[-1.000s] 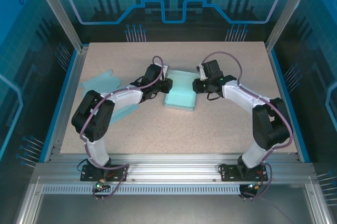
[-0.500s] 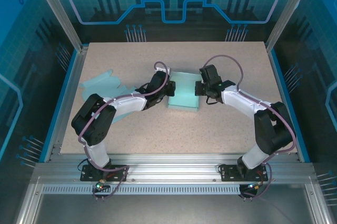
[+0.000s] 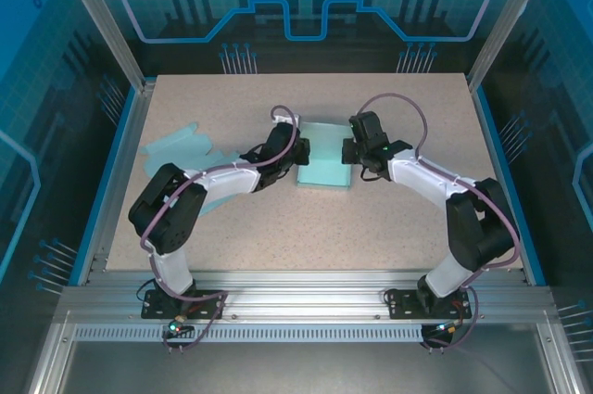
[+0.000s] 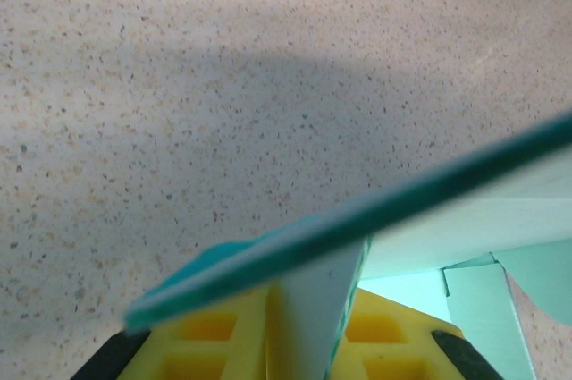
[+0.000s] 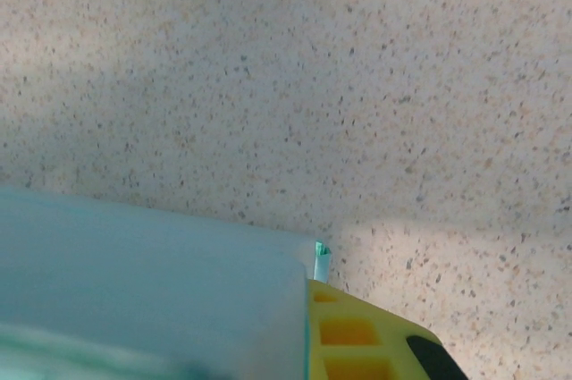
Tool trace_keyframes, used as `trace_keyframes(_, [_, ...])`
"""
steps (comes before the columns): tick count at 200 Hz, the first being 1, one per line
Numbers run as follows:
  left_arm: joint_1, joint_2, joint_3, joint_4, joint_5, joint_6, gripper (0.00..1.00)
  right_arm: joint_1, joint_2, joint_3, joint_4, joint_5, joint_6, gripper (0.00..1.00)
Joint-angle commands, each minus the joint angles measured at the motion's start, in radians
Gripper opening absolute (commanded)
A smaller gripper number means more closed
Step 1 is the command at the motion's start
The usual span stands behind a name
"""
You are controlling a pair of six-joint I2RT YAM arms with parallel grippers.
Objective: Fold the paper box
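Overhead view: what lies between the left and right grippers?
The teal paper box spans that stretch in the top external view, the left gripper at its left edge and the right gripper at its right edge.

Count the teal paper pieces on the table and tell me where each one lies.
2. The paper box sits mid-table, gripped by the left gripper and right gripper. A flat sheet lies far left, partly under the left arm, which may hide more.

The paper box (image 3: 324,158) was smooth, matt teal card. The table (image 3: 371,227) looked like speckled matt laminate, perhaps stone. The left gripper (image 4: 284,322) had yellow moulded plastic fingers (image 4: 206,344); the frame (image 3: 306,306) was brushed aluminium.
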Motion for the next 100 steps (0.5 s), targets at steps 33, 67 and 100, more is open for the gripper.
trace_keyframes(33, [-0.037, 0.058, 0.075, 0.106, 0.053, -0.092, 0.22, 0.039, 0.07, 0.096, 0.121, -0.077, -0.007, 0.07])
trace_keyframes(67, [-0.042, 0.08, 0.038, 0.139, 0.054, -0.15, 0.23, 0.054, 0.099, 0.09, 0.129, -0.062, -0.003, 0.07])
trace_keyframes(100, [-0.057, 0.096, 0.004, 0.156, 0.056, -0.19, 0.24, 0.068, 0.118, 0.069, 0.14, -0.06, 0.002, 0.07])
